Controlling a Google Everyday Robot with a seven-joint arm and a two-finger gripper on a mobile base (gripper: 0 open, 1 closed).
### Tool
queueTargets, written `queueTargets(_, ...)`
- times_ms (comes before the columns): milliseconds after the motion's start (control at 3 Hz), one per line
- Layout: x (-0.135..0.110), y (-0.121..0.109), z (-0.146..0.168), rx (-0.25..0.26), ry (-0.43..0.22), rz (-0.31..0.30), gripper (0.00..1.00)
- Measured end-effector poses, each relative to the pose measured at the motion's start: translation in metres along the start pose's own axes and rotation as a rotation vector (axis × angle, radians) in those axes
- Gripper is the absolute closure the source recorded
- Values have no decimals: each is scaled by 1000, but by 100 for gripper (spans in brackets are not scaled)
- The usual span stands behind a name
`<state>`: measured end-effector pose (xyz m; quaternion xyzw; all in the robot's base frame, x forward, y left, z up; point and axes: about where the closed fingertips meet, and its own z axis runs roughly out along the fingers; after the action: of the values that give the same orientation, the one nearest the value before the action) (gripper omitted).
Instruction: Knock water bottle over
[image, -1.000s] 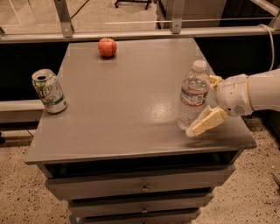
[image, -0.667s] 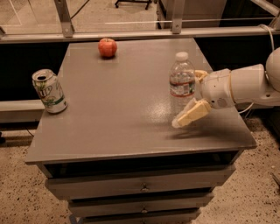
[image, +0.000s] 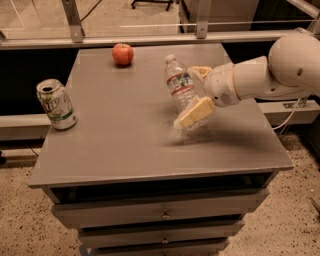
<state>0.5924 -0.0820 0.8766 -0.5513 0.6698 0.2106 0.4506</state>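
Note:
The water bottle (image: 179, 86), clear ribbed plastic with a white cap and a red, white and blue label band, stands right of the middle of the grey table (image: 125, 130). It tilts with its cap leaning to the left and its base near the front finger. My gripper (image: 190, 96) reaches in from the right on a white arm. Its fingers are spread, one cream finger (image: 196, 113) in front of the bottle's lower part and the other (image: 201, 71) behind it, both against the bottle's right side.
A green-and-white soda can (image: 56, 104) stands at the table's left edge. A red apple (image: 122, 54) lies at the back left. Drawers are below the table's front edge. A metal rail runs behind the table.
My gripper has swept left across the table, pushing the bottle with it. The bottle, upright before, now leans with its top to the left.

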Motion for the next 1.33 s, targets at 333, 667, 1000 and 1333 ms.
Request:
queueTargets(333, -4, -4, 11, -21, 5, 14, 0)
queueTargets(667, -7, -6, 14, -32, 8, 17, 0)
queueTargets(1000, -17, -12, 18, -63, 4, 32, 0)
queueTargets(1333, -35, -20, 21, -103, -6, 45, 0)
